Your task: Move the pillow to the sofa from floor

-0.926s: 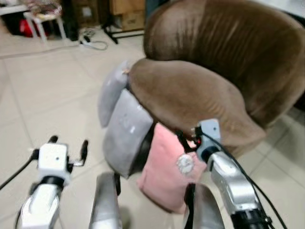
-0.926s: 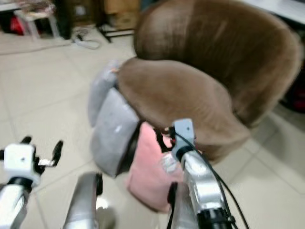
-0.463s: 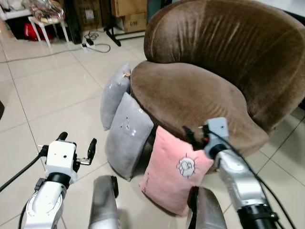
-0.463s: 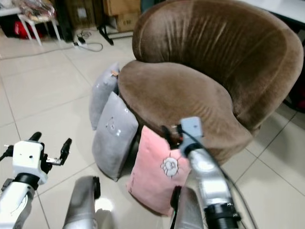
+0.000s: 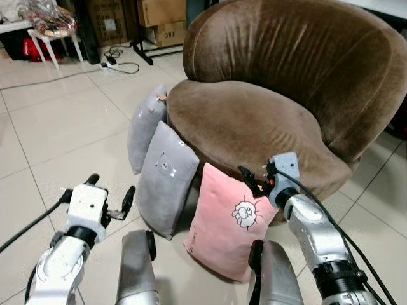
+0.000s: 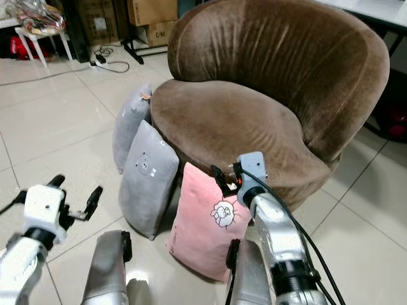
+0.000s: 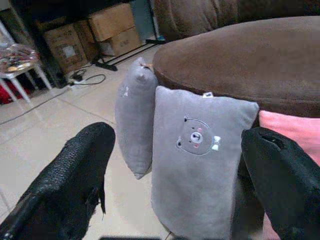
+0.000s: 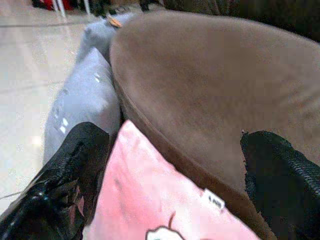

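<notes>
Three pillows are seen leaning against the near-left side of the brown sofa (image 5: 254, 121), standing on the tiled floor (image 5: 57, 127): a far grey pillow (image 5: 145, 127), a grey bear pillow (image 5: 166, 178) and a pink pillow (image 5: 226, 225) nearest on the right. The bear face on the grey pillow is shown clearly in the left wrist view, and the pink pillow's top edge and label in the right wrist view. The left tool (image 5: 111, 198) is held wide open above the floor, left of the bear pillow, with nothing gripped. The right tool (image 6: 224, 180) is spread wide open at the pink pillow's top edge; contact cannot be told.
</notes>
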Robot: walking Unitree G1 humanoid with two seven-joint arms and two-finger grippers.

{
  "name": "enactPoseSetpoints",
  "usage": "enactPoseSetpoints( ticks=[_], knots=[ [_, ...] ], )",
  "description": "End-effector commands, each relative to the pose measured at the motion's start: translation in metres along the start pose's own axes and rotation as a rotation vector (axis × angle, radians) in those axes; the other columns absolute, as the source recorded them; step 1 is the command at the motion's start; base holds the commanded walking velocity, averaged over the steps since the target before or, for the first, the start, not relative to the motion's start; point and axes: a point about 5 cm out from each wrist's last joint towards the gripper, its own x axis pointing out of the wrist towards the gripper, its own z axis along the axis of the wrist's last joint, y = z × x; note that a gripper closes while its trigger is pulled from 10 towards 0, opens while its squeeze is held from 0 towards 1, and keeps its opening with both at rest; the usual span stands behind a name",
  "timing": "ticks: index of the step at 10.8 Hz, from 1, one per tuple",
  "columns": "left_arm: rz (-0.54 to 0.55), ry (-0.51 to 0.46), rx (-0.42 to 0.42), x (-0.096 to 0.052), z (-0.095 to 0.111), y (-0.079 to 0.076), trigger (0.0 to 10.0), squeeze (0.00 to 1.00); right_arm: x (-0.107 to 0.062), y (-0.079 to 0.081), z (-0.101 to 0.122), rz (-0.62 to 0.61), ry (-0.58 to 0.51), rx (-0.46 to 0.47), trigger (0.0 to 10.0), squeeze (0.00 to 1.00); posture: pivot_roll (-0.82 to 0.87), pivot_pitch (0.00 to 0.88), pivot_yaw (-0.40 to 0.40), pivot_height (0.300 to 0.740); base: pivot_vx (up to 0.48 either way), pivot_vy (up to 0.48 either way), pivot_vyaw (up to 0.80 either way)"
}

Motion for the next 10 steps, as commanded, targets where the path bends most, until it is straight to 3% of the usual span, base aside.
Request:
enactPoseSetpoints(
  ticks=[1,2,3,4,6,8,9,10],
  knots=[
    [-0.042,0.013,-0.006,0.000,-0.002,0.000,10.0,0.00,0.000,-0.005,0.002,-0.026,-0.009,0.021,10.0,1.00,0.02,0.000,-0.043,0.486,0.000,0.000,0.00],
    [-0.042,0.013,-0.006,0.000,-0.002,0.000,10.0,0.00,0.000,-0.005,0.002,-0.026,-0.009,0.021,10.0,1.00,0.02,0.000,-0.043,0.486,0.000,0.000,0.00],
    [-0.004,0.001,-0.059,-0.001,0.002,0.022,10.0,0.00,-0.006,-0.008,0.001,-0.057,-0.029,0.055,10.0,1.00,0.01,0.000,-0.038,0.486,0.000,0.000,0.00],
    [0.041,-0.019,-0.079,0.003,0.009,0.030,10.0,0.00,-0.012,-0.002,-0.001,-0.052,-0.040,0.082,10.0,1.00,0.01,0.000,-0.039,0.486,0.000,0.000,0.00],
    [0.038,-0.017,-0.081,0.006,0.008,0.019,10.0,0.00,-0.020,0.009,-0.007,-0.032,-0.055,0.080,10.0,1.00,0.00,0.000,-0.037,0.486,0.000,0.000,0.40],
    [0.010,-0.020,-0.105,0.008,0.007,0.010,10.0,0.00,-0.019,0.009,-0.004,-0.078,-0.062,0.081,10.0,1.00,0.00,0.000,-0.037,0.486,0.330,0.000,0.80],
    [0.020,-0.017,-0.106,0.009,0.008,0.011,10.0,0.00,-0.018,0.008,-0.002,-0.106,-0.052,0.091,10.0,1.00,0.00,0.000,-0.037,0.486,0.364,0.000,0.00],
    [0.039,-0.008,-0.098,0.010,0.007,0.013,10.0,0.00,-0.018,0.007,-0.001,-0.102,-0.048,0.088,10.0,0.00,0.00,0.000,-0.035,0.486,0.247,0.000,0.00]
  ],
)
